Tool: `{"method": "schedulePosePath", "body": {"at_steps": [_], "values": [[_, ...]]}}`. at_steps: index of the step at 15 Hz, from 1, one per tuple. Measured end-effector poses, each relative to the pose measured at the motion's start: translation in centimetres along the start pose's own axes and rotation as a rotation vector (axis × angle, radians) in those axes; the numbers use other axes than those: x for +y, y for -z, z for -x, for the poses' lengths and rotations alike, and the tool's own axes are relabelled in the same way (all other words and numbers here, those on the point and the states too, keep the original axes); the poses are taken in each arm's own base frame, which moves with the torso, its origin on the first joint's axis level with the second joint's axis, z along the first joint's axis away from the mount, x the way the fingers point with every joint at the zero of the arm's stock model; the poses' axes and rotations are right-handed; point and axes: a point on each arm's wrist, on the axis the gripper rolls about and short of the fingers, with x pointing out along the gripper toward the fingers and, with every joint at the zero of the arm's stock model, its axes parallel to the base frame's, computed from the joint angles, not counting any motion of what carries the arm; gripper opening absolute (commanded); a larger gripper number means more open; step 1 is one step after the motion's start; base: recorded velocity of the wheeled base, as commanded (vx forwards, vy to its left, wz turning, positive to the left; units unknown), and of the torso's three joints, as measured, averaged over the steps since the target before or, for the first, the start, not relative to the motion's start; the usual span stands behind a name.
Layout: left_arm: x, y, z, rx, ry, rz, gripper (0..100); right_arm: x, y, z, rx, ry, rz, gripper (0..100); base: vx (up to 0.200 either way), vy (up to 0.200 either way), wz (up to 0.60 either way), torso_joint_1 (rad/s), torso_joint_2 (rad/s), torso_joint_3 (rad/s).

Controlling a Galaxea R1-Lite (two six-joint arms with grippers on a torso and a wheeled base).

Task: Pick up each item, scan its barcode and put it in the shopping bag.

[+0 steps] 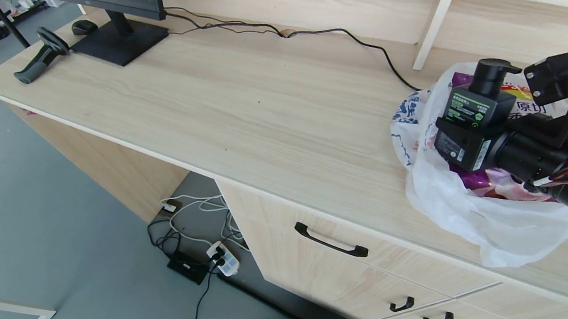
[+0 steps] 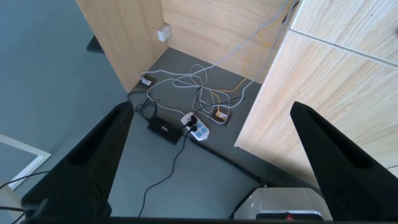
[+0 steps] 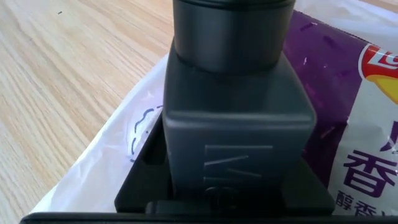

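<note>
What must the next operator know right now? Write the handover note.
Left gripper: open, holding nothing, hanging below the counter edge over the floor.
Right gripper: shut on the black pump bottle, held over the mouth of the bag.
Bag sits at the counter's right end; the scanner lies at the far left by the monitor.
Done: chips are in the bag.
Left: drop the bottle in. Whether it was scanned cannot be told.

On the counter (image 1: 237,106), the bag (image 1: 483,223) sits at 3 o'clock with chips (image 1: 479,180) inside and the bottle (image 1: 472,115) over it, while the scanner (image 1: 40,60) and monitor (image 1: 119,40) stand at 11 o'clock.
</note>
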Motion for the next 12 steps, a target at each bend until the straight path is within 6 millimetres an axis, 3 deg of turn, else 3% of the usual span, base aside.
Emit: {"method": "schedulePosePath", "body": {"at_steps": [2,3,12], "values": [[0.0,0.0,0.0,0.000,0.000,0.000,100,0.1,0.2,0.2,-0.003,0.004,-0.005,0,0.000,0.000,0.00,0.000,0.00,0.000],[0.0,0.0,0.0,0.000,0.000,0.000,100,0.1,0.3,0.3,-0.012,0.004,-0.011,100,0.000,0.000,0.00,0.000,0.00,0.000],[0.0,0.0,0.0,0.000,0.000,0.000,100,0.5,1.1,0.7,0.002,-0.015,-0.020,100,0.000,0.000,0.00,0.000,0.00,0.000]]}}
